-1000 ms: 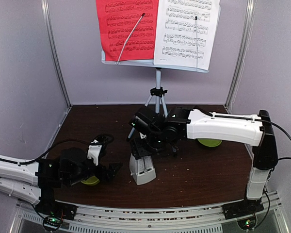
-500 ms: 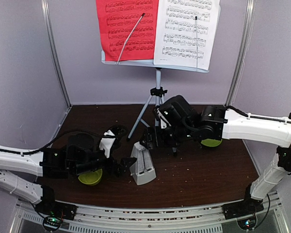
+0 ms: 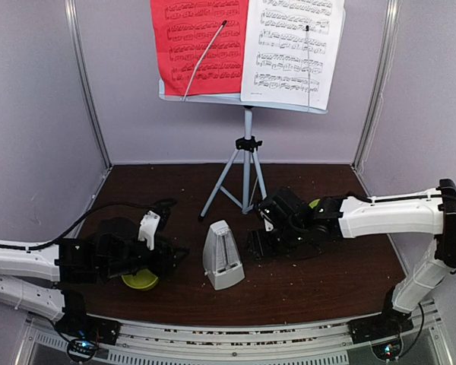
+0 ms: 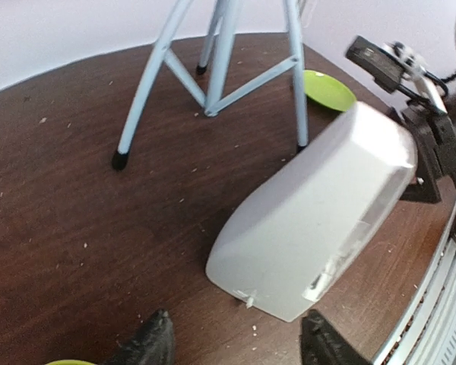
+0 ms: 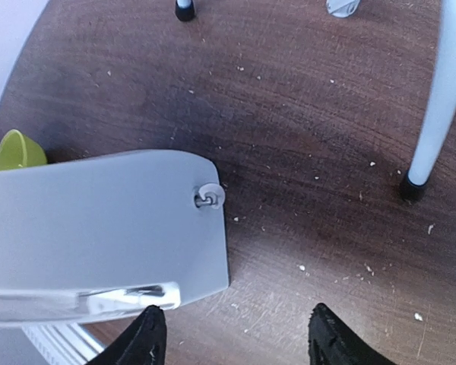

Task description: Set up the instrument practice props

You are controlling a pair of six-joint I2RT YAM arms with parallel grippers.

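The small white pyramid metronome [image 3: 223, 255] stands upright on the dark table, free of both grippers. My left gripper [image 3: 176, 255] sits just left of it, open and holding nothing. In the left wrist view the metronome [image 4: 319, 220] lies just beyond the left gripper [image 4: 235, 351]. My right gripper [image 3: 255, 243] hovers low at the metronome's right, open. In the right wrist view the metronome [image 5: 99, 228] lies ahead and to the left of the right gripper [image 5: 235, 342]. The red sheet [image 3: 199, 42] and white sheet [image 3: 292, 49] rest on the music stand [image 3: 247, 163].
A lime-green bowl [image 3: 141, 281] sits under my left arm. A lime-green plate [image 3: 315, 204] shows partly behind my right arm. Tripod legs [image 4: 213, 61] spread on the table behind the metronome. Pale walls close the back and both sides.
The right gripper has left the metronome and come lower on its right. The left gripper reached toward the metronome, then drew back left. The metronome now stands alone.
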